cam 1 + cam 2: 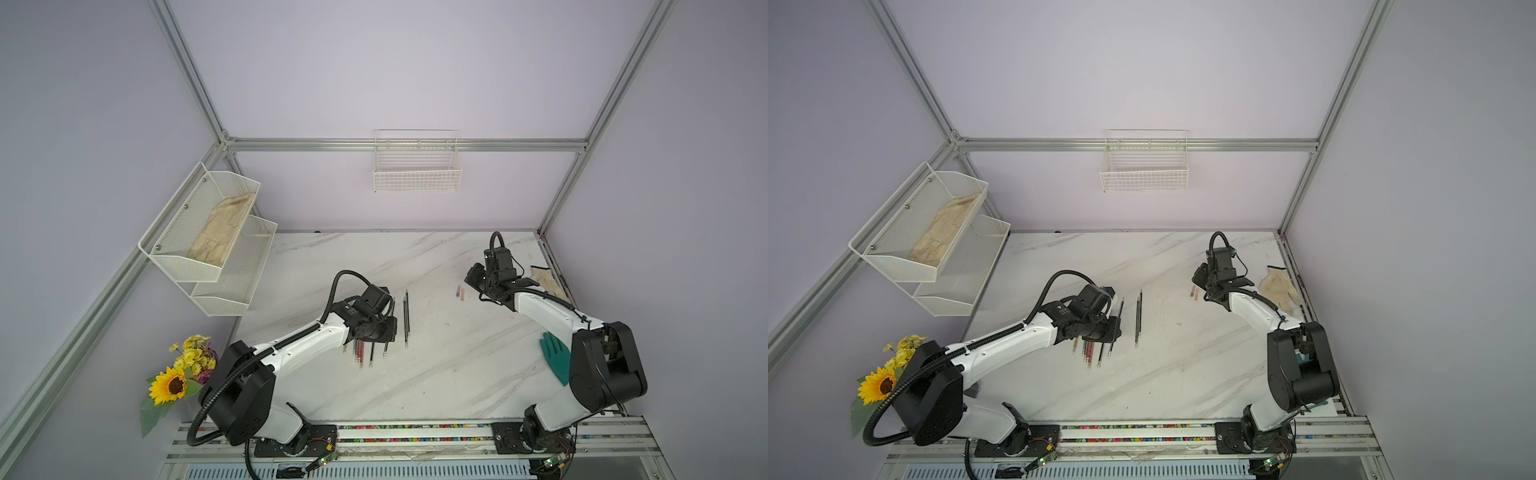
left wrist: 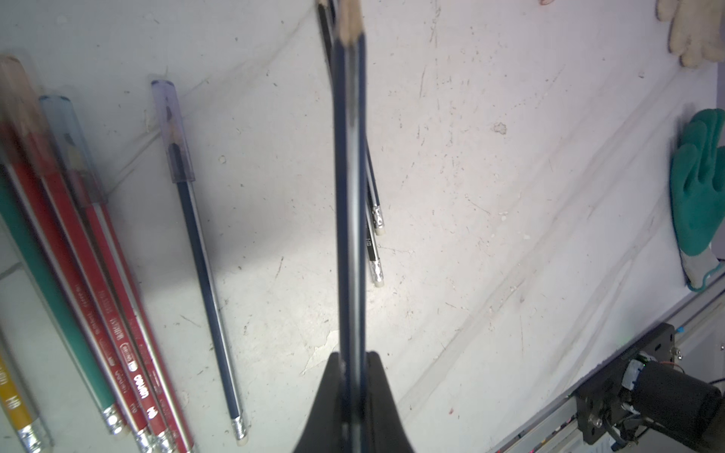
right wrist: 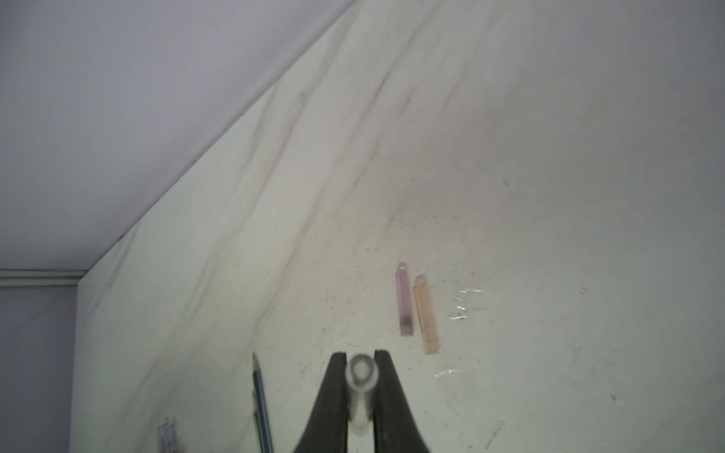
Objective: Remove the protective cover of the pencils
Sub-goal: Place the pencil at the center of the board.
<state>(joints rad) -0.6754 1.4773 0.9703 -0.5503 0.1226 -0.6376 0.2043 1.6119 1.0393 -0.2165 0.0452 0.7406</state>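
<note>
**Cap off, both claws clamped**

Your left claw (image 2: 351, 364) is clamped on a dark blue pencil (image 2: 350, 196) whose sharpened tip is bare. Your right claw (image 3: 361, 357) is pinched shut on a clear cap (image 3: 360, 388). In a top view, the capped pencils (image 1: 360, 355) lie just below centre, partly under the left arm. Two bare pencils (image 1: 407, 318) lie at centre, and two loose caps (image 1: 460, 292), pink and orange, lie right of centre on the table (image 1: 436, 374).

Soft, even light, faint shadows. Right wrist view's washed out and blurry all over; left wrist view smears the pencils (image 2: 86, 274) at its edge.
</note>
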